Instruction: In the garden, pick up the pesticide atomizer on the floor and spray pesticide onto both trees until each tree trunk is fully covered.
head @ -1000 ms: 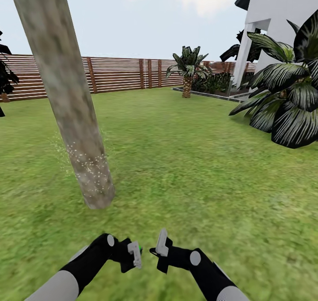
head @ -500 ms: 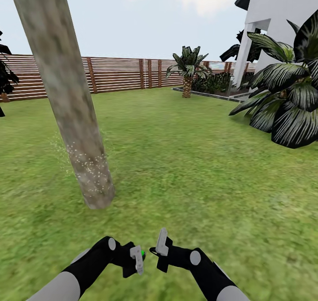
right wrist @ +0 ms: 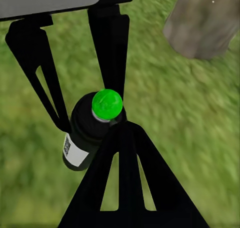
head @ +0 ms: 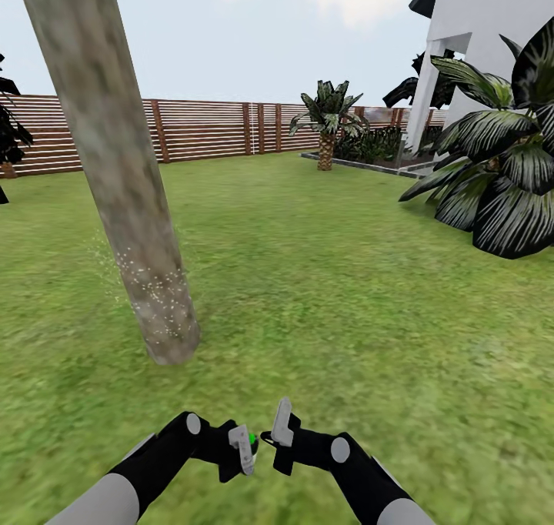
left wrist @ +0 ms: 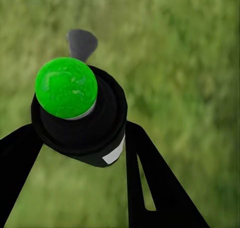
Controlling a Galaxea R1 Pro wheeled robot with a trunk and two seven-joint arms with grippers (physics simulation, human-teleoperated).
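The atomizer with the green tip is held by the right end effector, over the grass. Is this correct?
Not quite: the left end effector holds the atomizer, as the left wrist view shows. The right end effector is beside it. The tip is green, and grass lies below.

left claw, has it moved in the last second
Yes. The left claw, shut on the atomizer, has edged rightward toward the right claw, away from the trunk.
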